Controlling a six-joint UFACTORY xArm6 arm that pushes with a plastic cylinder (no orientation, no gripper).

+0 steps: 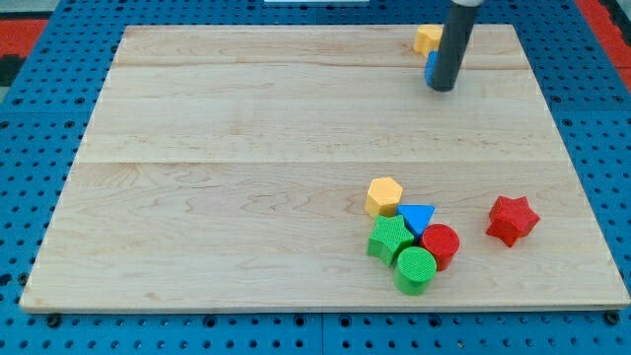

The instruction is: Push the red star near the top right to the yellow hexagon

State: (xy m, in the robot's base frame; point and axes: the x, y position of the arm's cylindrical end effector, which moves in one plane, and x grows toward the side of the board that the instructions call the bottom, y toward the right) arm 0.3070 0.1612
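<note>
The red star (513, 219) lay at the lower right of the wooden board (246, 177), by itself, well apart to the right of a cluster of blocks. The yellow hexagon (385, 196) sat at the upper left of that cluster, touching a blue triangle (418, 216). Below these sat a green block (390, 240), a red cylinder (441, 244) and a green cylinder (415, 269), packed together. At the frame's top right, my tip (443, 89) stood far from the star, against a partly hidden blue block (431, 67), with a yellow block (427, 38) just above. The arm carried no pincer, only a rod.
</note>
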